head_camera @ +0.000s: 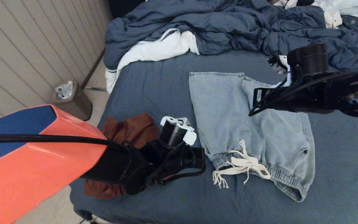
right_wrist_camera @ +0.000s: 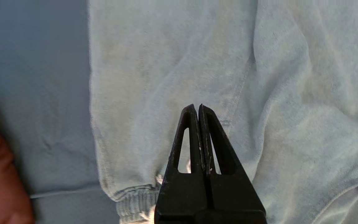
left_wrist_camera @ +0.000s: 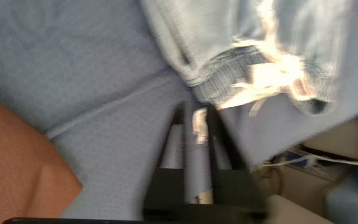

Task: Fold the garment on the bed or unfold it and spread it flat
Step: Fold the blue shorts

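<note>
1. The bed, under a slate-blue sheet, carries a pair of light blue shorts lying spread flat near its middle, waistband toward the near edge.
2. A white drawstring lies loose across the waistband.
3. The left gripper hangs just beside the waistband's left corner, over bare sheet; its fingers stand narrowly apart and hold nothing.
4. In the left wrist view, the waistband and drawstring lie just past the fingertips, apart from them.
5. The right gripper hovers above the middle of the shorts, its fingers pressed together with nothing between them.
6. A rust-brown cloth lies bunched on the sheet beneath the left arm, beside the shorts.
7. A rumpled dark blue duvet with white lining is heaped along the far side of the bed.
</note>
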You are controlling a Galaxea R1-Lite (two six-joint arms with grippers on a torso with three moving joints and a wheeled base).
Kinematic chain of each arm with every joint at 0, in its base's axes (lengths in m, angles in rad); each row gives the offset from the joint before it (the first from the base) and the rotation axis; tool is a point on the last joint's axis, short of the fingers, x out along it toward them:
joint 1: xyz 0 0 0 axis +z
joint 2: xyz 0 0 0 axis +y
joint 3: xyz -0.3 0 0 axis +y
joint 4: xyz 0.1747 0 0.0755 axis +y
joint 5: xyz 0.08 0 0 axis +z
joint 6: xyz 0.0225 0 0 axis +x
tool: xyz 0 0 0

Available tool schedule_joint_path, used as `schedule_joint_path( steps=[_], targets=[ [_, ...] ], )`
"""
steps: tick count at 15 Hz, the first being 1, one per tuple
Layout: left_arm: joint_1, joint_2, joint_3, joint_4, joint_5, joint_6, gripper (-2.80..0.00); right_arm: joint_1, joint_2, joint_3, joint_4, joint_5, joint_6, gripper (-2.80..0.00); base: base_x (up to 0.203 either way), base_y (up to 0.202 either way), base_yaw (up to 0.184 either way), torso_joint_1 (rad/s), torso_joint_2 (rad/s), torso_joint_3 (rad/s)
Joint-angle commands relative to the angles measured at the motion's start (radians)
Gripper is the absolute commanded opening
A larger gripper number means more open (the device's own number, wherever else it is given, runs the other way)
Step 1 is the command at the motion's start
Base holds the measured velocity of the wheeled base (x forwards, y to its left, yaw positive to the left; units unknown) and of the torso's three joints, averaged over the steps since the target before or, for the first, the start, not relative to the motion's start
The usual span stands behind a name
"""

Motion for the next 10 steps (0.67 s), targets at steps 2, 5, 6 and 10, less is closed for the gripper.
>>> schedule_joint_path(
  steps=[2, 5, 6, 10],
  targets=[
    [-0.025, 0.094, -0.024, -0.013, 0.053, 0.002, 0.00, 0.005, -0.018, 0.001, 0.002, -0.001, -0.001, -2.80, 0.000, 0.000, 0.000, 0.000, 0.00, 0.000],
    [-0.054, 0.146, -0.064, -0.046, 0.079, 0.020, 0.00, 0.007, -0.010, 0.015, -0.001, 0.000, -0.015, -2.80, 0.000, 0.000, 0.000, 0.000, 0.00, 0.000],
    [-0.070, 0.166, -0.078, -0.047, 0.085, 0.031, 0.00, 0.018, -0.006, 0.018, -0.001, -0.001, -0.017, -2.80, 0.000, 0.000, 0.000, 0.000, 0.00, 0.000],
    [-0.120, 0.285, -0.190, -0.100, 0.258, 0.066, 0.00, 0.065, 0.019, 0.047, -0.002, -0.001, -0.019, -2.80, 0.000, 0.000, 0.000, 0.000, 0.00, 0.000]
  ],
)
